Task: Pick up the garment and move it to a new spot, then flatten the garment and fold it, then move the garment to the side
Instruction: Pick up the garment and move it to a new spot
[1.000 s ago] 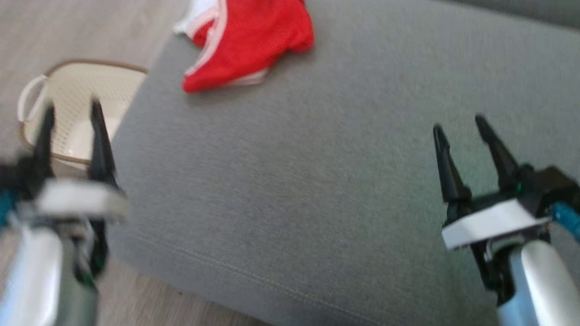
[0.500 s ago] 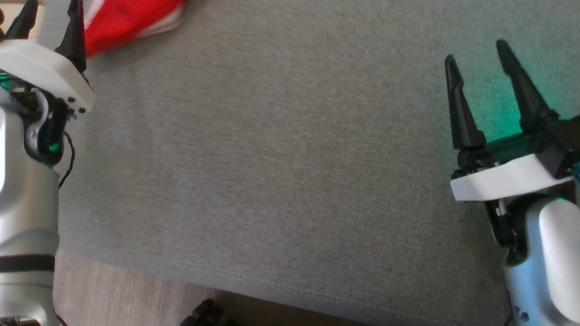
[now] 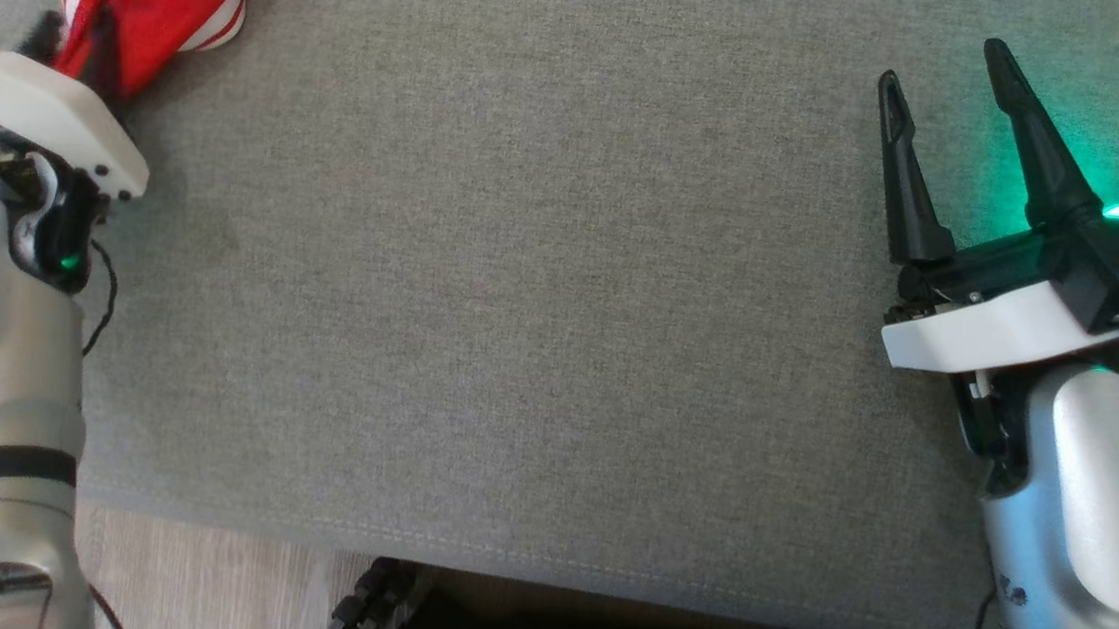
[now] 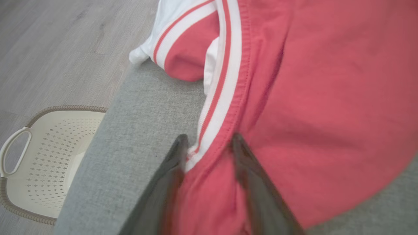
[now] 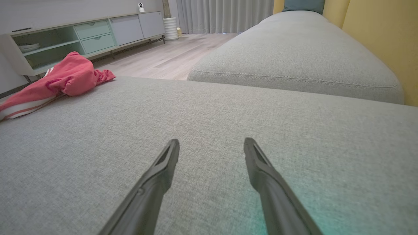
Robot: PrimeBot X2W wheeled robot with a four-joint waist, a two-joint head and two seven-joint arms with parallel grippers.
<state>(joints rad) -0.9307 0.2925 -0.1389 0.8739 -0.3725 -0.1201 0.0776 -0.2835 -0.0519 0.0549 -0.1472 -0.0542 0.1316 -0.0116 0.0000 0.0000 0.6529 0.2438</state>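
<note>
— To the left of the left tool (image 4: 208, 141), what is there?
— A cream basket (image 4: 49, 153) with small holes and a loop handle. It stands on the wooden floor (image 4: 49, 49), just beside the edge of the grey sofa (image 4: 140, 107).
— And the tool itself?
— Its two fingers stand apart, straddling the rim of the garment (image 4: 310, 107). The white-and-red striped hem runs up between them. One finger is on the grey side and the other lies over the red cloth. I see no pinch on the cloth.
— So where does the garment sit?
— Right at that tool, bunched on the sofa seat near its edge. It spreads ahead and to the right of the fingers. It is red with white trim, and a white corner pokes past the sofa's edge.
— Further right?
— A wide stretch of grey seat, then the right tool (image 3: 943, 62), well apart from the garment. Its fingers are spread wide over the seat, with a green glow on the fabric beside them.
— Ahead of that tool?
— A second cushion (image 5: 294, 49) beside a yellow wall (image 5: 375, 32). Far to the left stands a low cabinet (image 5: 81, 36) with drawers, beyond the garment.
</note>
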